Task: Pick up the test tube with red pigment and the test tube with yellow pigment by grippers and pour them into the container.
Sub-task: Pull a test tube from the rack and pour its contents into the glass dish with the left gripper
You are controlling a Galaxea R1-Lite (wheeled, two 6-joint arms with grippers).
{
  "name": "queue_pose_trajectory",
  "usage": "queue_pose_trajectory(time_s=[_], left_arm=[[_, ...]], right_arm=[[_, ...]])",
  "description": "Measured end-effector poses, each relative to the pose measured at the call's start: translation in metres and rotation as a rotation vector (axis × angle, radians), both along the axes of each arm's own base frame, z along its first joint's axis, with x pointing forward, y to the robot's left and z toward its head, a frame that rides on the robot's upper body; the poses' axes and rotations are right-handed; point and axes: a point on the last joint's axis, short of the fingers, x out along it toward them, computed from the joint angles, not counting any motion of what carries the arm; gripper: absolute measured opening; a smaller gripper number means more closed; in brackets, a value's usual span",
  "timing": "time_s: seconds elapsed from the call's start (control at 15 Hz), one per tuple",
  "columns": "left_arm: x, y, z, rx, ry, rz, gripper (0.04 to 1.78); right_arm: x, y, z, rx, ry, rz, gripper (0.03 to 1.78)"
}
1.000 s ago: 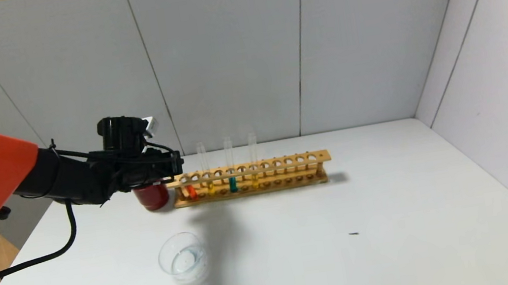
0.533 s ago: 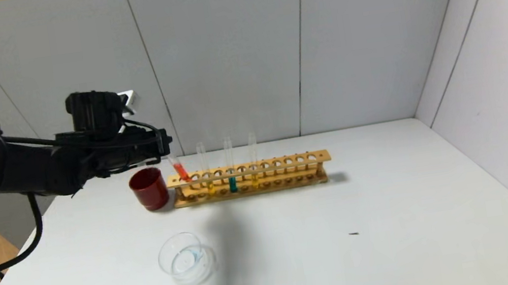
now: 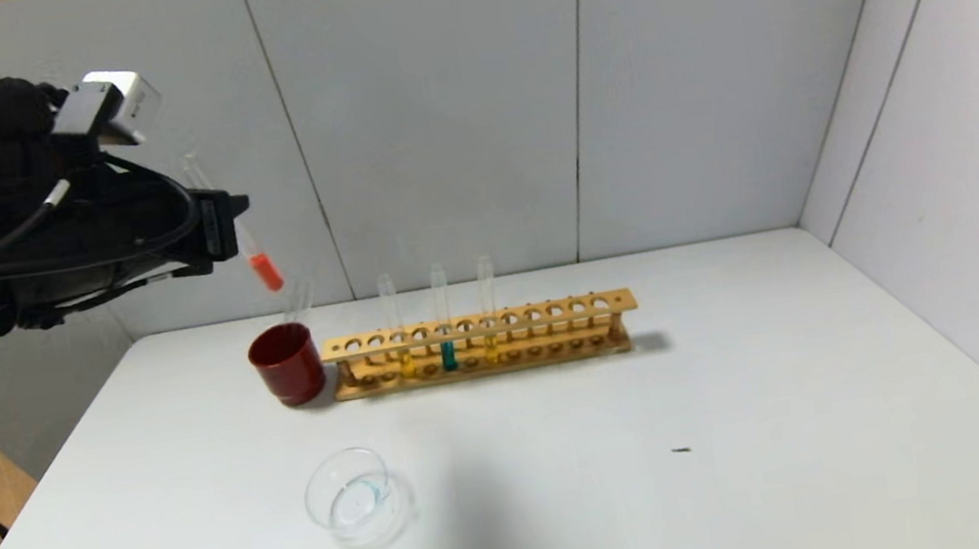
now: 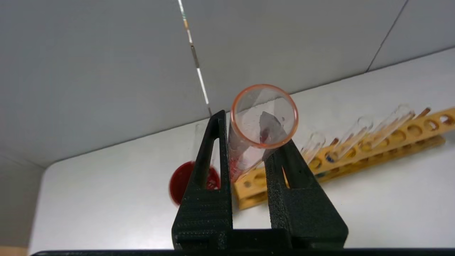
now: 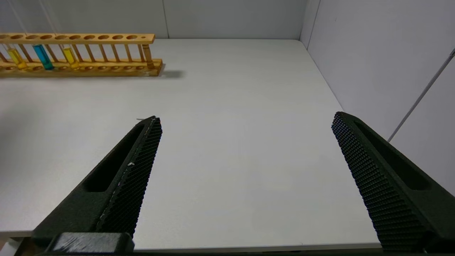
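Note:
My left gripper [image 3: 226, 223] is shut on the test tube with red pigment [image 3: 263, 270] and holds it tilted, high above the table's back left, above the dark red cup. In the left wrist view the tube's open mouth [image 4: 264, 115] stands between the black fingers [image 4: 209, 156]. Two test tubes with yellow pigment [image 3: 405, 358] [image 3: 491, 343] stand in the wooden rack [image 3: 553, 313], a teal tube [image 3: 448, 353] between them. The clear glass container [image 3: 356, 496] sits on the table in front of the rack's left end. My right gripper [image 5: 245, 121] is open and empty, well above the table near its front edge.
An opaque dark red cup [image 3: 287, 364] stands at the rack's left end, with an empty clear tube [image 3: 298, 299] in it. A small dark speck [image 3: 682, 449] lies on the white table [image 3: 760, 428]. Grey walls close the back and right sides.
My left gripper has lifted the red tube out of the rack's left end and carried it up and to the left. The rack and the other tubes have not moved.

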Motion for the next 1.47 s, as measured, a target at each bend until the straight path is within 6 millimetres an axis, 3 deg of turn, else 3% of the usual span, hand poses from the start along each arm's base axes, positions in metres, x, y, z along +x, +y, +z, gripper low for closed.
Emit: queue_pose_trajectory(time_s=[0.2,0.47,0.93,1.47], left_arm=[[-0.033,0.005,-0.01,0.071,0.013,-0.017,0.32],[-0.053,0.014,-0.037,0.231,0.064,-0.039,0.32],[-0.057,0.036,-0.057,0.538,-0.089,-0.387,0.32],[-0.049,0.042,-0.076,0.907,-0.177,-0.492,0.32]], right_arm=[[0.0,0.0,0.0,0.0,0.0,0.0,1.75],[0.0,0.0,0.0,0.0,0.0,0.0,1.75],[0.0,0.0,0.0,0.0,0.0,0.0,1.75],[0.0,0.0,0.0,0.0,0.0,0.0,1.75]])
